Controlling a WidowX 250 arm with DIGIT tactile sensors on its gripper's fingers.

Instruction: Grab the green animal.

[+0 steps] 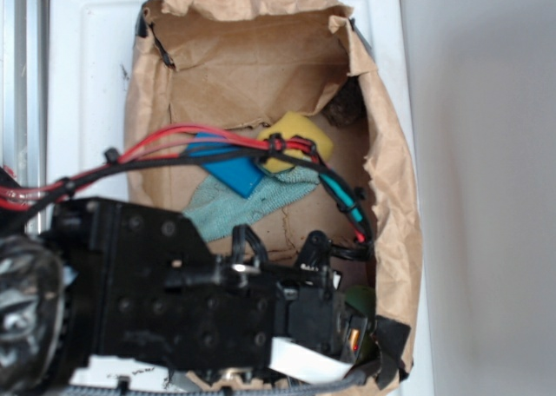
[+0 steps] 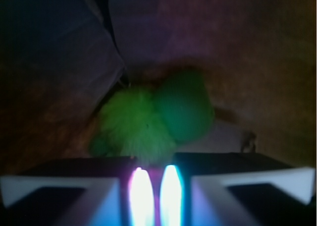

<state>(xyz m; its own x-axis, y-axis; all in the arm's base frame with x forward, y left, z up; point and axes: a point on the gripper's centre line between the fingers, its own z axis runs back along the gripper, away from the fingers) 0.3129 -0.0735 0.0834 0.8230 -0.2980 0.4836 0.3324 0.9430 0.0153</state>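
wrist view puts the green animal [image 2: 153, 119] right in front of your gripper [image 2: 156, 186], its fuzzy lime lobe nearest and a darker rounded lobe just behind, all of it resting on the brown paper floor of a dim corner. you see two glowing strips side by side at the bottom edge with only a thin dark line between them; whether that means the jaws are pressed together or spread outside the frame, you cannot tell from this blurred picture, and the toy is not pinched.

exterior view shows your arm [image 1: 174, 292] reaching into the near right corner of the paper-lined box [image 1: 391, 196], where a sliver of dark green [image 1: 363, 302] peeks past the gripper body. a pale teal cloth [image 1: 243, 205], a blue piece [image 1: 230, 170] and a yellow sponge [image 1: 304, 135] lie further back, well apart from the target.

you appear to be at the final approach, with the grasp itself not yet made. the next move likely calls for open jaws straddling the lime lobe, a short advance, then a firm close; the plush is soft, so squeeze deep enough to catch it.
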